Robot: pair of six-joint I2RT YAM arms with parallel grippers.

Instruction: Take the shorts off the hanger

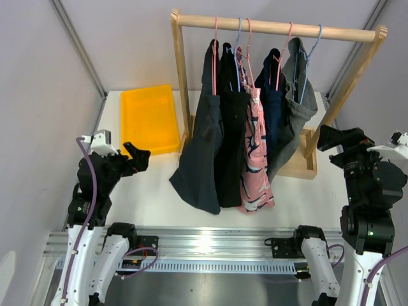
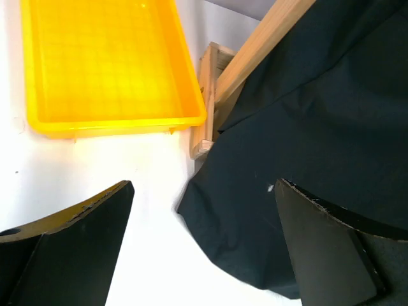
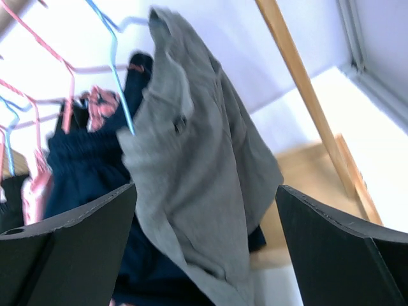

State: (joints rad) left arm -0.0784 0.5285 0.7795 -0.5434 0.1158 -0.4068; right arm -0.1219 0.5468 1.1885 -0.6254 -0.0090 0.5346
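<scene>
On the rack (image 1: pixel 274 29) at the back of the worktop (image 1: pixel 153 185), all five shorts (image 1: pixel 233 115) hang on their hangers (image 1: pixel 215 64), so nothing of the task shows as done. From the robot's left to right they are the charcoal pair (image 1: pixel 199 153), the black pair (image 1: pixel 229 159), the pink pair (image 1: pixel 256 172), the navy pair (image 1: pixel 273 108) and the grey pair (image 1: pixel 298 95), packed close and overlapping. The charcoal pair hangs lowest, its hem down near the worktop; whether it touches I cannot tell. The grey pair sits bunched and crooked on a blue hanger (image 3: pixel 120 89) at the right end of the rail.

The tray (image 1: pixel 150 118) left of the rack holds nothing, and no shorts lie on the worktop.

The left end effector (image 1: pixel 137 155) is wide open and holds nothing. It is well above the worktop and pointed at the charcoal pair's lower edge, which shows between its fingers in the left wrist view, near but apart. The right end effector (image 1: pixel 331 137) is likewise wide open and bare. It is raised beside the rack's right leg and faces the grey pair without touching it.

By my reading this is the very start: five removals are left, each pair to be slipped off its hanger or lifted from the rail with it. The outer pairs, charcoal and grey, look easiest to reach first.
</scene>
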